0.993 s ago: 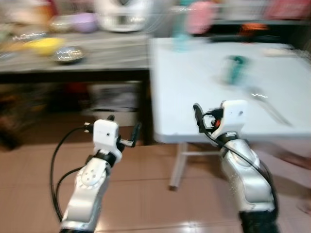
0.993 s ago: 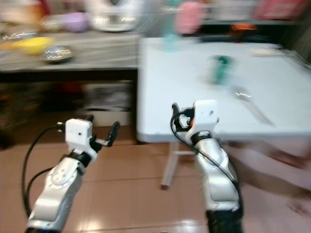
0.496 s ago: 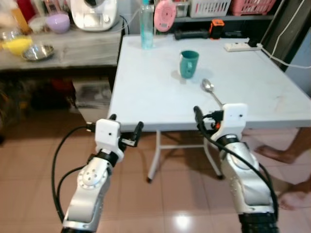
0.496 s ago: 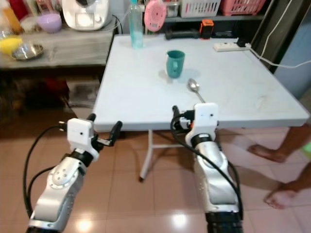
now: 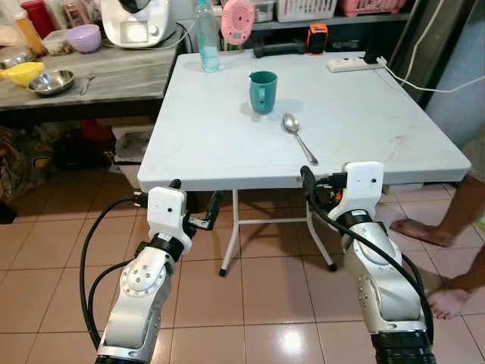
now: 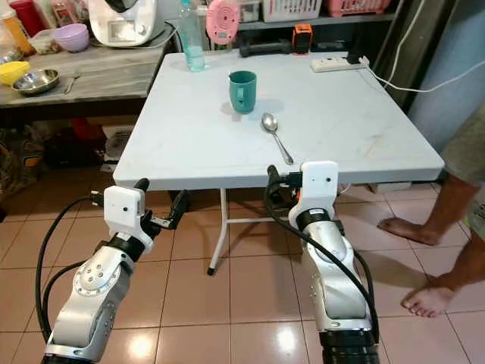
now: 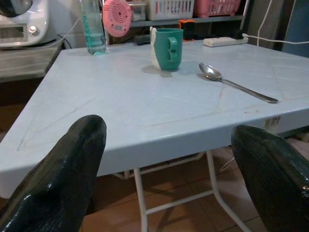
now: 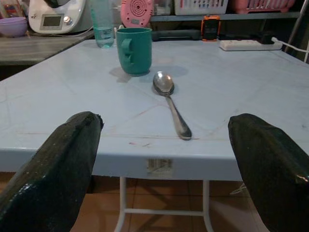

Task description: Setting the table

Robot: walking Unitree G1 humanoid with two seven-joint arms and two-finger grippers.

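The robot stands at the near edge of the white table [image 5: 227, 144], both arms raised level with that edge, as if lining up for a reach. The left gripper [image 5: 193, 205] and right gripper [image 6: 271, 182] are each spread wide and hold nothing. On the table, the green cup [image 5: 262, 92] stands upright toward the far side, and the spoon [image 5: 298, 139] lies just beside it, handle pointing at the right gripper, probably the easier first pick

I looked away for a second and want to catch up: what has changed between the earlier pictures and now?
The whole robot moved: the view swung, the blur cleared, and the white table now sits centred ahead. The teal mug and spoon lie as before. The left gripper and right gripper remain raised, open and empty, short of the table edge.
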